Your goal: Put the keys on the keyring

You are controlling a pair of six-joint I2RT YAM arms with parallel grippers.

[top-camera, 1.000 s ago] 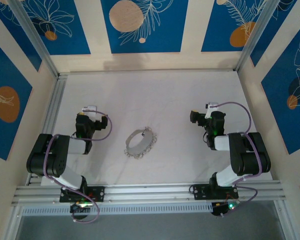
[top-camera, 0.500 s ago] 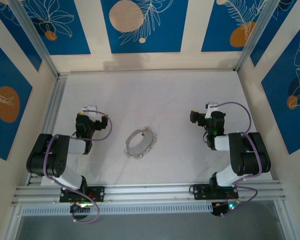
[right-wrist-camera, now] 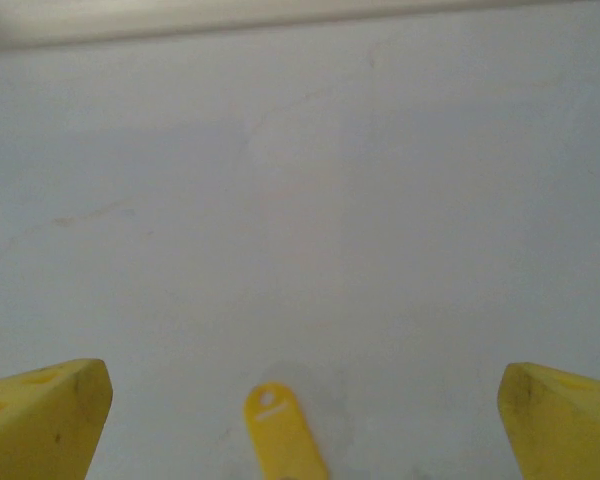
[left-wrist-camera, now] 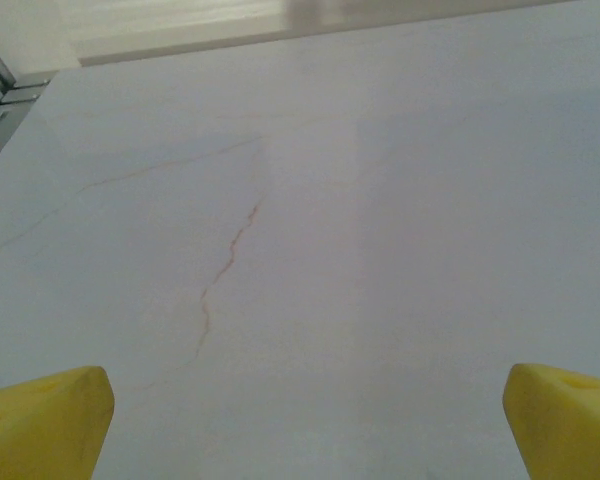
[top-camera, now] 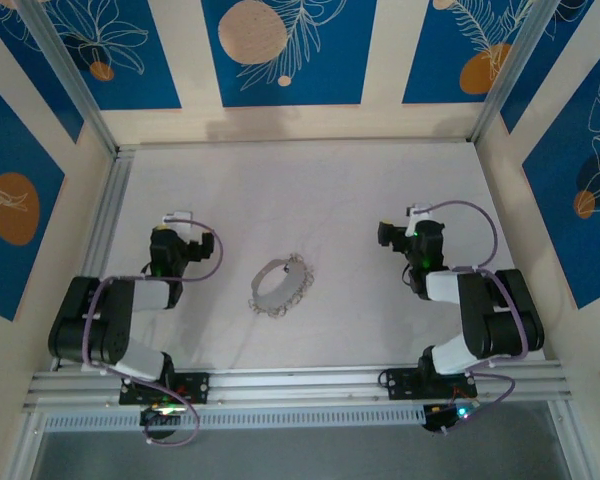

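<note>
Left claw (left-wrist-camera: pixel 305 425) spread wide, empty | right claw (right-wrist-camera: pixel 302 415) likewise | keyring (top-camera: pixel 278 285) between them, well clear of both

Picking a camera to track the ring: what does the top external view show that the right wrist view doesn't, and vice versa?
Top external: the keyring, lying between the left arm and right arm. Right wrist: the open right gripper up close, with a small yellow tab between its fingertips. Both: the pale table.

Keyring (top-camera: pixel 269 270), with the keys (top-camera: pixel 302 279) along its rim, is lying near the middle of the white, faintly cracked table (top-camera: pixel 340 200).
</note>
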